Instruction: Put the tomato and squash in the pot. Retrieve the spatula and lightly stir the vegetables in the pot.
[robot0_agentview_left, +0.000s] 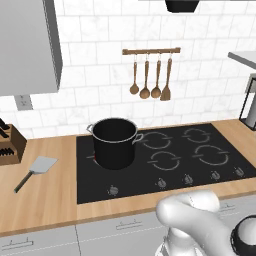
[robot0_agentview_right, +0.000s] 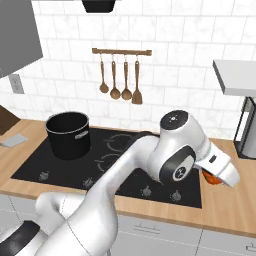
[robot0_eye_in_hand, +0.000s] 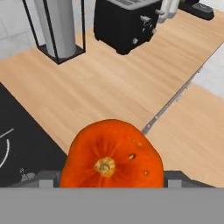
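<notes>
Hand view: my jaws stand wide around the round orange-red ribbed squash (robot0_eye_in_hand: 111, 155), stem facing the camera, carried over wooden counter right of the tall black cylindrical pot (robot0_agentview_right: 68, 134), which lies well apart, leftward across the cooktop.

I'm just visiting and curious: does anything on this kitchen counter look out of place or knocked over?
Nothing looks spilled or damaged. The spatula lies loose on the wooden counter, left of the stove, while the wooden utensils hang neatly on the wall. The pot stands upright.
</notes>
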